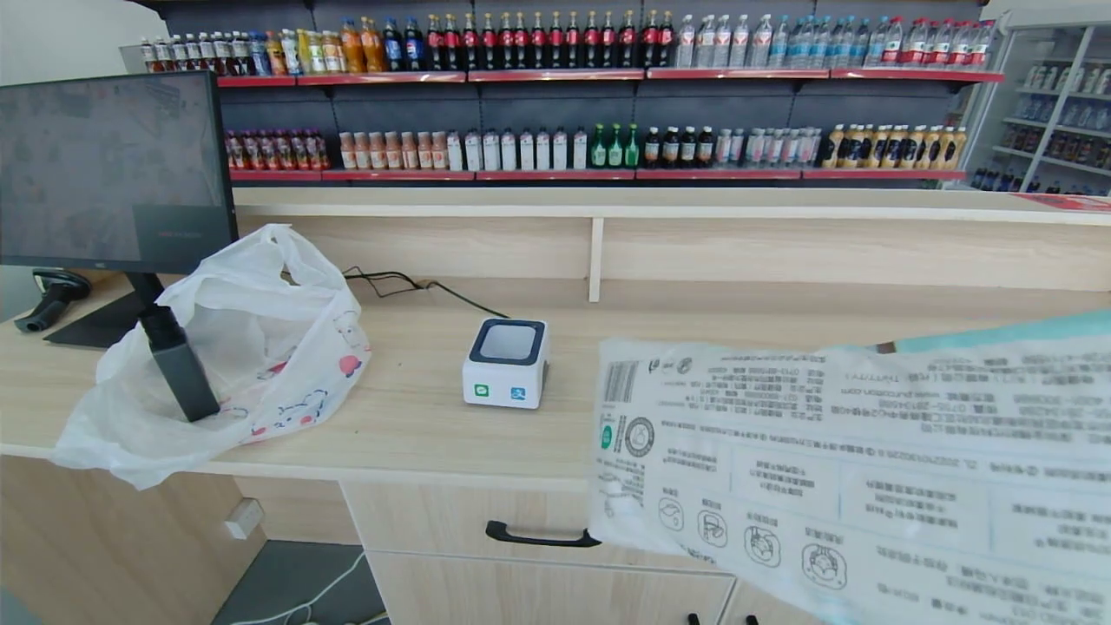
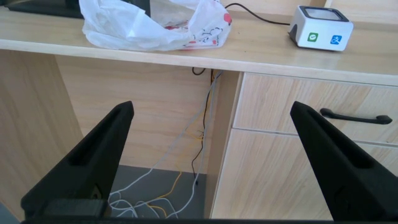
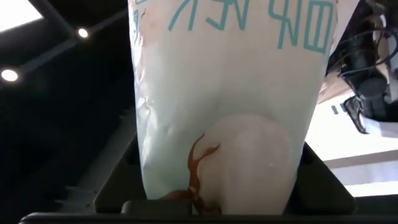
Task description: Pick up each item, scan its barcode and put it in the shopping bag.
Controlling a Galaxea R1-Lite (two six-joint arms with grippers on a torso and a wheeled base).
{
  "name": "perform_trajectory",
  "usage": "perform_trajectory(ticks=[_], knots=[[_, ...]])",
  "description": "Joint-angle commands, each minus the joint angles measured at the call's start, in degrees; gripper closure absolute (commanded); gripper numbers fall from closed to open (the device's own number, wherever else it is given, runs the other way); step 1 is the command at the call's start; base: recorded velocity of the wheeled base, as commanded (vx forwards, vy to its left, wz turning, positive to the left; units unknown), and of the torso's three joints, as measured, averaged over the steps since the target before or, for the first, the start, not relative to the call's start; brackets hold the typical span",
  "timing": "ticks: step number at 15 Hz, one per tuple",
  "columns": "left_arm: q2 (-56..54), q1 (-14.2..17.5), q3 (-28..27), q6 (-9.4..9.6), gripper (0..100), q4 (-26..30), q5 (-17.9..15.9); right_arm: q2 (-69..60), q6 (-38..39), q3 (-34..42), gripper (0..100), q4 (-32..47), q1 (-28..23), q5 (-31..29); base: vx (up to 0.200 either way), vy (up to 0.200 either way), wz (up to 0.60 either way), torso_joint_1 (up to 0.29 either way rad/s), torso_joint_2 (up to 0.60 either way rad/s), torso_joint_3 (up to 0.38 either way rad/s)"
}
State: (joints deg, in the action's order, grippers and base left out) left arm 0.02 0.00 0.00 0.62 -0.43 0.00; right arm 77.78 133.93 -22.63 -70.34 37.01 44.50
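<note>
A large white packet (image 1: 851, 469) printed with text and a barcode (image 1: 619, 382) hangs close in front of the head camera, over the counter's right front. In the right wrist view my right gripper (image 3: 217, 186) is shut on the packet (image 3: 230, 93), one finger on each side. The small white scanner (image 1: 506, 363) sits mid-counter with its window facing up, left of the packet. A white plastic shopping bag (image 1: 243, 347) lies open on the counter's left side. My left gripper (image 2: 211, 155) is open and holds nothing, a little above counter height and facing the cabinet front.
A monitor (image 1: 113, 169) on a stand and a dark post (image 1: 178, 365) stand by the bag. A handheld scanner (image 1: 52, 299) lies at the far left. A cable (image 1: 417, 286) runs behind the scanner. A drawer handle (image 1: 538, 536) juts from the cabinet front. Drink shelves (image 1: 564, 78) line the back wall.
</note>
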Motion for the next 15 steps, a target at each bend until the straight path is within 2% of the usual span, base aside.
perform_trajectory(ticks=[1, 2, 6, 8, 15], knots=[[-0.02, 0.00, 0.00, -0.01, 0, -0.01, 0.00, 3.87, 4.68, 0.65, 100, -3.14, 0.34, 0.86, 0.000, 0.000, 0.00, 0.000, 0.00, 0.000], [-0.02, 0.00, 0.00, -0.01, 0, -0.01, 0.00, 4.75, 8.46, 0.92, 100, -4.72, 0.25, 3.58, 0.000, 0.000, 0.00, 0.000, 0.00, 0.000], [-0.02, 0.00, 0.00, -0.01, 0, -0.01, 0.00, 8.53, 17.07, 5.84, 100, -18.52, 0.17, 4.72, 0.000, 0.000, 0.00, 0.000, 0.00, 0.000], [-0.02, 0.00, 0.00, -0.01, 0, -0.01, 0.00, 9.59, 19.44, 5.57, 100, -19.66, -0.10, 4.72, 0.000, 0.000, 0.00, 0.000, 0.00, 0.000], [-0.02, 0.00, 0.00, -0.01, 0, -0.01, 0.00, 5.19, 20.76, 6.37, 100, -19.66, 0.43, 4.72, 0.000, 0.000, 0.00, 0.000, 0.00, 0.000]])
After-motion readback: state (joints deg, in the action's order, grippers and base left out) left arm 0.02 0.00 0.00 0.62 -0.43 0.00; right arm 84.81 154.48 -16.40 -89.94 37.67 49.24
